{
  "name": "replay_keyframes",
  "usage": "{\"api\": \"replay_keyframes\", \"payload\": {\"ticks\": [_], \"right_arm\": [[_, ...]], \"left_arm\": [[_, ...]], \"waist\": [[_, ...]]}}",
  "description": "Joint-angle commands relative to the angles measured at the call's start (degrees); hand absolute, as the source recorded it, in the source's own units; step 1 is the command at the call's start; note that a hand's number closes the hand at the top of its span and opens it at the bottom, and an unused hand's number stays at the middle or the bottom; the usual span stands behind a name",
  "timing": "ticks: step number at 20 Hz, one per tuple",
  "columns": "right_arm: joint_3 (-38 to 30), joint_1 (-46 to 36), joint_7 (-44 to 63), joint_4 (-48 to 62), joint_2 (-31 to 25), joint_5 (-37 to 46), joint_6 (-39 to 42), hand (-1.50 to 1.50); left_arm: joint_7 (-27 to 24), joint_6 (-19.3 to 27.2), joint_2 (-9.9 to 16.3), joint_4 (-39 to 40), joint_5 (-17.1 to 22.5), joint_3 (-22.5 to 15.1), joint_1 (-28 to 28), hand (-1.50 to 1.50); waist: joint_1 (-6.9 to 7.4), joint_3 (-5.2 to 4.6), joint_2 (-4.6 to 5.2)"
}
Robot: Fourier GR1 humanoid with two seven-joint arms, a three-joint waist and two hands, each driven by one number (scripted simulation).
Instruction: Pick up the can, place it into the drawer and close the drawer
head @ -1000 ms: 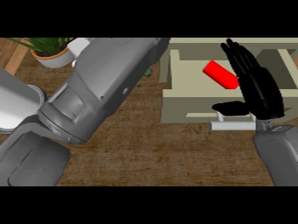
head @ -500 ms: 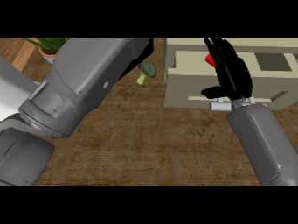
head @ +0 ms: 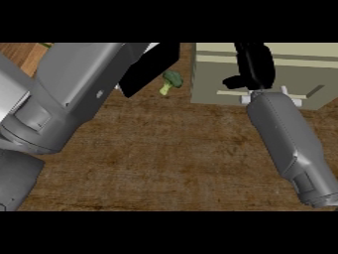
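The right hand (head: 253,67) is lying over the front of the drawer (head: 274,74), fingers running straight up toward the top of the view and the thumb jutting out to its left; the fingers are not curling around anything, so the hand is open and resting against the drawer's pale front. Just below the wrist, the drawer's light handle (head: 270,95) is showing on either side of the grey right forearm (head: 292,141), which is slanting down to the lower right corner. The can is not showing anywhere, and whether it is lying inside the drawer cannot be told.

To the left of this hand, past the drawer's left edge, a small broccoli piece (head: 170,81) is lying on the brown tabletop (head: 164,158), just apart from the drawer. Farther left, the left hand (head: 151,67) is out of view beyond the end of the big grey left arm (head: 62,99); whether its fingers are open or curled cannot be told. Below both hands, between the two forearms, a wide stretch of tabletop is lying open down to the lower edge.
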Motion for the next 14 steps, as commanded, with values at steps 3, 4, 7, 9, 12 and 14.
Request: {"api": "replay_keyframes", "payload": {"ticks": [3, 4, 7, 9, 12, 14], "right_arm": [[-2.66, -9.88, -0.13, 10.02, -1.07, 1.09, -3.03, -1.50], [-2.62, -10.51, 1.77, 12.31, -0.26, 2.71, -6.11, -1.50], [-4.61, -11.10, -1.54, 14.80, -1.63, 0.91, -8.52, -1.50], [-4.30, -13.84, 0.16, 16.54, -1.44, 1.95, -7.43, -1.50], [-5.25, -16.66, -0.61, 18.08, -0.88, 0.86, -6.57, -1.50], [-7.14, -16.70, -4.63, 17.21, -3.37, -1.61, -5.91, -1.50]], "left_arm": [[1.94, -4.48, 5.72, -4.45, -0.31, 0.24, 3.46, -1.50], [2.17, -2.61, 3.56, -5.16, -0.79, -0.66, 4.14, -1.50], [2.27, -0.75, 2.01, -8.80, -1.37, -1.62, 6.46, -1.50], [4.17, -3.31, 5.98, -10.60, -0.54, -0.63, 7.58, -1.50], [6.45, -2.49, 6.48, -12.77, -1.46, -1.57, 6.27, -1.50], [5.88, -3.79, 7.14, -14.77, -0.79, -1.55, 11.56, -1.50]], "waist": [[0.99, -0.01, 0.38], [2.22, 0.01, 0.59], [2.72, 0.06, 0.57], [2.71, 0.00, 0.34], [3.25, 0.07, 0.53], [2.95, 0.05, 0.41]]}}
